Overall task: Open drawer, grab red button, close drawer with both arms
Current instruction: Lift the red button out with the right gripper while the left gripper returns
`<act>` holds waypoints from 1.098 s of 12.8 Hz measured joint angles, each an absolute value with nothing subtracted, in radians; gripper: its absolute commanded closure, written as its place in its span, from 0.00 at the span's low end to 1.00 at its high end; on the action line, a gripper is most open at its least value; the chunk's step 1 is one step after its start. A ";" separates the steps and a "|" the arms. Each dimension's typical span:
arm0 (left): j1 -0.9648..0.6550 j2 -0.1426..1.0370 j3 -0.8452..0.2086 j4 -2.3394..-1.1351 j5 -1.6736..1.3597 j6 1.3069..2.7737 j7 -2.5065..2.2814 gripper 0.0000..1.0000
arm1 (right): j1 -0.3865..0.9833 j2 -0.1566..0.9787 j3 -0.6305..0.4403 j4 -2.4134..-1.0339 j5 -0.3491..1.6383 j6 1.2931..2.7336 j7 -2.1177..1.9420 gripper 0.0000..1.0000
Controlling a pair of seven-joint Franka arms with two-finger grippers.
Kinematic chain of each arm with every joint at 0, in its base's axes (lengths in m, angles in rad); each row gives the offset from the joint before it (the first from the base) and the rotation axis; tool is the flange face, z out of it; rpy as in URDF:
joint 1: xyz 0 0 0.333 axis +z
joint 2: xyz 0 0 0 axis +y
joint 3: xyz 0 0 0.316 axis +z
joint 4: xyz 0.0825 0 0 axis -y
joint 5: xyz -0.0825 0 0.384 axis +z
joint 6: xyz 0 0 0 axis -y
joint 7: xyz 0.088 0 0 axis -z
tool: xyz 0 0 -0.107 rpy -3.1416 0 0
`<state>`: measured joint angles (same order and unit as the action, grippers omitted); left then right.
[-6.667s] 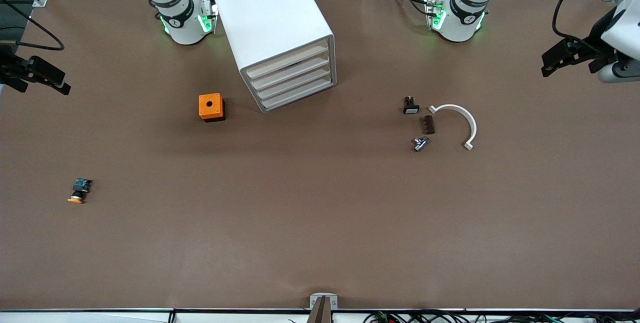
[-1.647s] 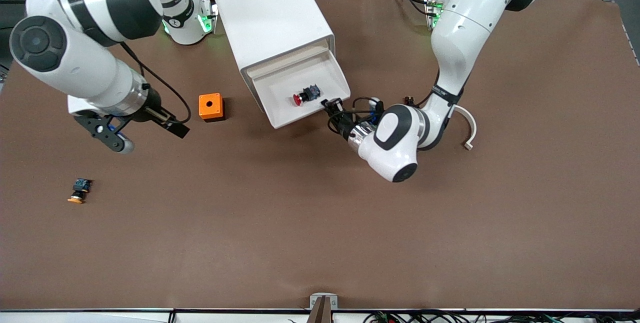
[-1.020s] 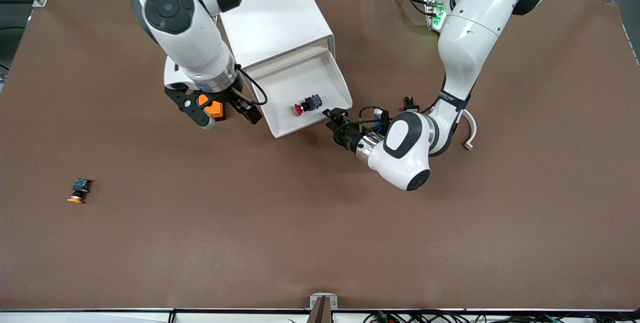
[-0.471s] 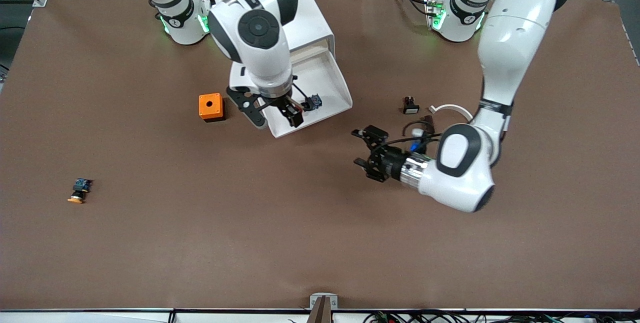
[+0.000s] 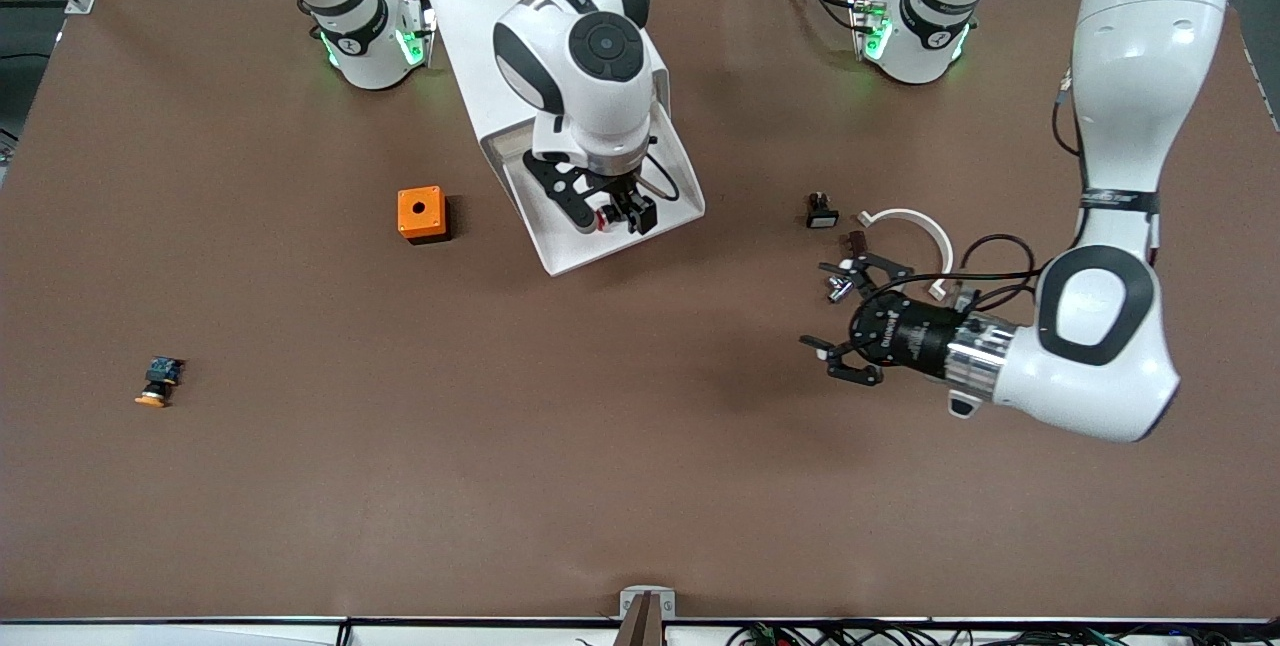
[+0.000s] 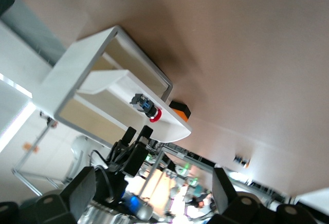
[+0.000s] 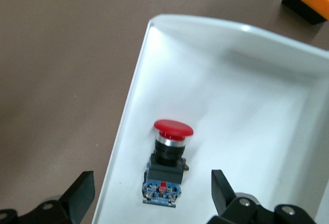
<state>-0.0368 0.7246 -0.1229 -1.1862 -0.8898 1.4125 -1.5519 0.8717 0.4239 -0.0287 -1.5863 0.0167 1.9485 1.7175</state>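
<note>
Drawer (image 5: 672, 188): pulled out, upper centre of frame | red-capped button (image 7: 168, 158): lying inside it | right hand (image 5: 605, 216): spread open over button | left hand (image 5: 838, 324): spread open over bare counter (image 5: 500, 446), centre right

My right hand (image 5: 606, 211) hangs spread over the pulled-out drawer (image 5: 683, 188), with the button (image 7: 167, 162) lying on its side between my fingers (image 7: 79, 196) and bare drawer floor around it. The drawer's raised rim hems it in, and the cabinet (image 5: 478, 1) stands close above. My left hand (image 5: 832, 331) is spread wide over bare worktop (image 5: 600, 446), well apart from the drawer. Just beside it toward the bases lie a white curved piece (image 5: 925, 231) and small dark parts (image 5: 822, 211). The orange cube (image 5: 421, 214) sits near the drawer toward my right arm's end.
</note>
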 measured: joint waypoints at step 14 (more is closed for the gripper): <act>-0.105 0.594 -0.158 -1.189 -0.334 1.493 -0.930 0.00 | 0.887 0.476 -0.032 -1.586 0.017 1.963 1.744 0.00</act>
